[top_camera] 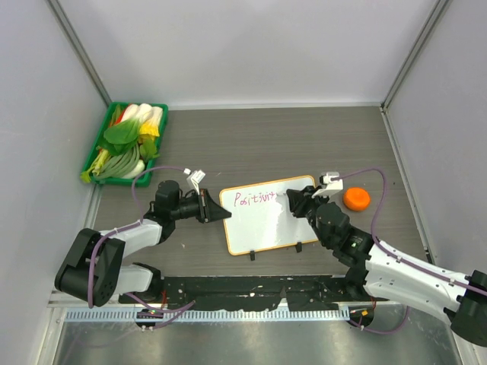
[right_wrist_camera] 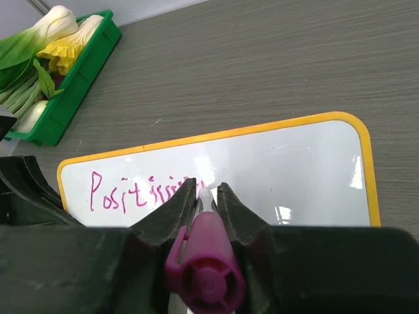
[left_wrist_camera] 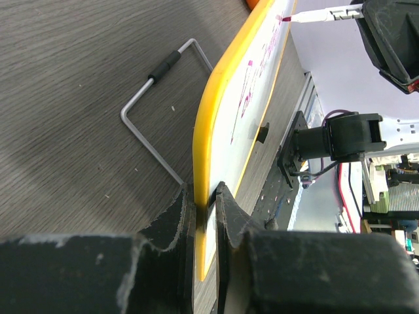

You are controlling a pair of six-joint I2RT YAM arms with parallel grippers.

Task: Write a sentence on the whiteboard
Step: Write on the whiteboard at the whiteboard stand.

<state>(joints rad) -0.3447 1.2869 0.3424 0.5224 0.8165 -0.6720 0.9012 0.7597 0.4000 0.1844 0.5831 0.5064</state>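
The whiteboard [top_camera: 268, 215] stands tilted on two black clip feet at the table's middle, white with an orange frame. My left gripper [top_camera: 215, 210] is shut on its left edge, the jaws pinching the orange frame [left_wrist_camera: 204, 203]. My right gripper [top_camera: 293, 198] is shut on a purple-capped marker [right_wrist_camera: 204, 261], its tip touching the board just right of the writing. The sentence [top_camera: 255, 199] is thin purple-pink letters reading roughly "Positivit" along the board's top left, also in the right wrist view [right_wrist_camera: 134, 191].
A green tray [top_camera: 104, 163] of vegetables sits at the back left, also in the right wrist view [right_wrist_camera: 65, 98]. An orange ball [top_camera: 356, 198] lies right of the board. A bent wire stand [left_wrist_camera: 154, 114] lies behind the board.
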